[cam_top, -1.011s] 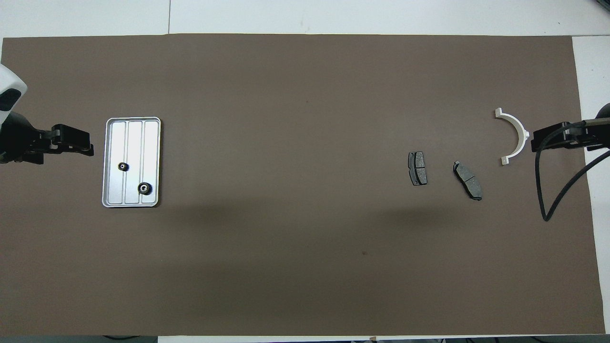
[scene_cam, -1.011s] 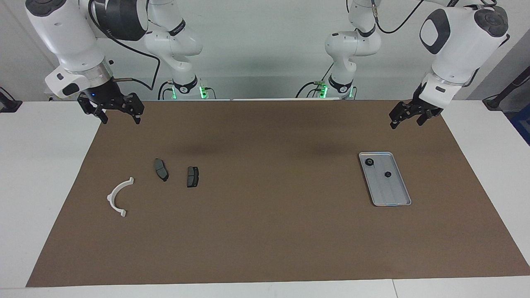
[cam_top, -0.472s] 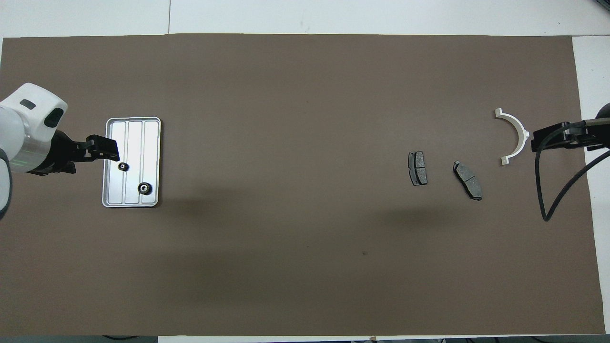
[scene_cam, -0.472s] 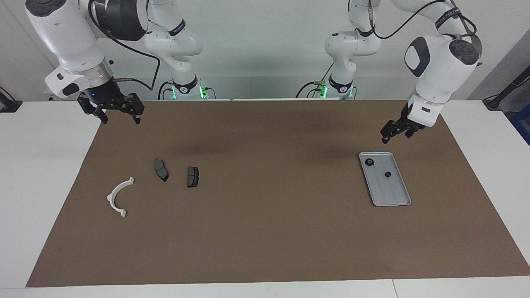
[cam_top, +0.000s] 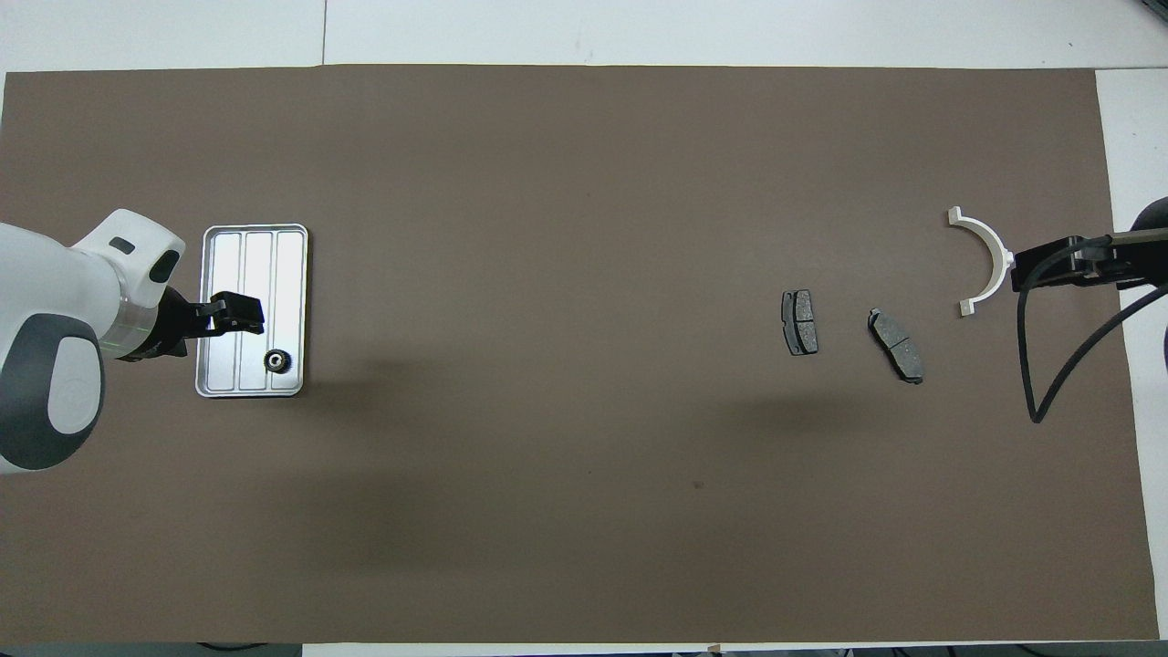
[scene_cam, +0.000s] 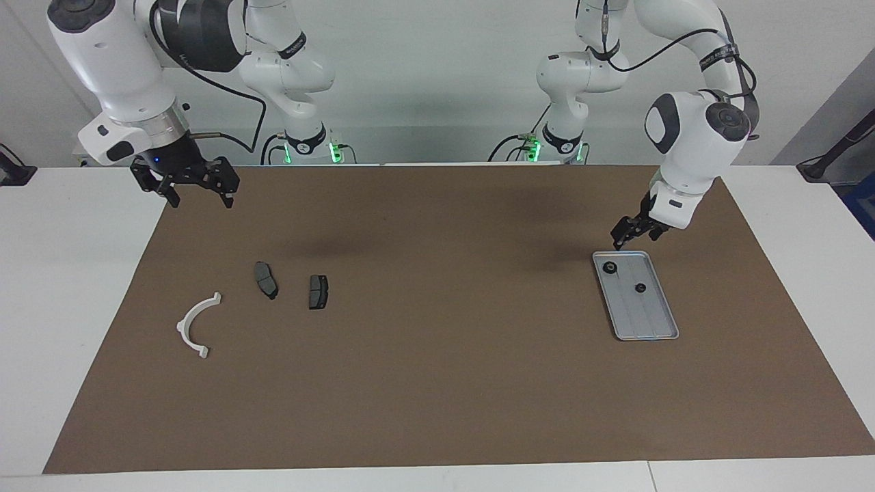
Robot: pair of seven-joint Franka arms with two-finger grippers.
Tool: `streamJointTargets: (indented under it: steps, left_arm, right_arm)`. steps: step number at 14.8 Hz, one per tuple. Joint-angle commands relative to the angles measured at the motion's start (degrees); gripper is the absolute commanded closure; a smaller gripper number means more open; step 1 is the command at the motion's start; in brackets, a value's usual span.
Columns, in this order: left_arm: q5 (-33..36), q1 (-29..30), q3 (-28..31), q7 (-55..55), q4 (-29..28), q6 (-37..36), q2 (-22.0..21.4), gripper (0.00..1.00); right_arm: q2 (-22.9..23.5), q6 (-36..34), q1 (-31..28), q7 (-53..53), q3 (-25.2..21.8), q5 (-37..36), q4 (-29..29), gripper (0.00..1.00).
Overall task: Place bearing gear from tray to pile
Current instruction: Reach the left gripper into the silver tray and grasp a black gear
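bearing gear (scene_cam: 640, 288) | second (overhead) hidden under left pincer (scene_cam: 627, 237)

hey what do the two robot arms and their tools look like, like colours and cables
Both arms are glossy white with rounded segments, dark grey oval joint caps and black bands. The left tool and right tool are black, each with two fingers. The right wrist has a silver ring and a small dark oval patch. Black cables loop along both arms, and green lights glow at the bases.
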Motion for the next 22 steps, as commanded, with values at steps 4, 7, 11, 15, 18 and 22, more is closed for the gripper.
streamJointTargets:
  steps: [4, 7, 11, 15, 18, 22]
  left_arm:
    - [0.16, 0.01, 0.34, -0.67, -3.37, 7.02, 3.15, 0.09]
    - [0.16, 0.09, 0.34, -0.58, -3.37, 9.56, 5.87, 0.13]
    - [0.16, 0.09, 0.34, -0.4, -3.37, 10.63, 8.6, 0.2]
    - [0.24, 0.09, 0.34, -0.14, -4.33, 10.63, 8.87, 0.33]
    - [0.16, 0.09, 0.34, 0.03, -5.47, 10.54, 8.6, 0.33]
    - [0.16, 0.09, 0.26, 0.91, -6.79, 10.54, 8.25, 0.33]
  right_arm:
    - [-1.92, 1.64, -0.77, 0.88, 0.72, -0.52, -2.37, 0.0]
    - [-1.84, 1.64, -0.95, 0.62, 0.72, -0.52, -2.37, 0.0]
    - [-1.75, 1.99, -1.47, -1.23, 0.72, -0.44, -2.2, 0.0]
    - [-1.84, 1.99, -1.39, -1.06, 0.72, -0.35, -2.28, 0.0]
    - [-1.84, 1.99, -1.39, -1.14, 0.72, -0.35, -2.37, 0.0]
    - [-1.84, 2.08, -1.39, -1.05, 0.72, -0.26, -2.63, 0.0]
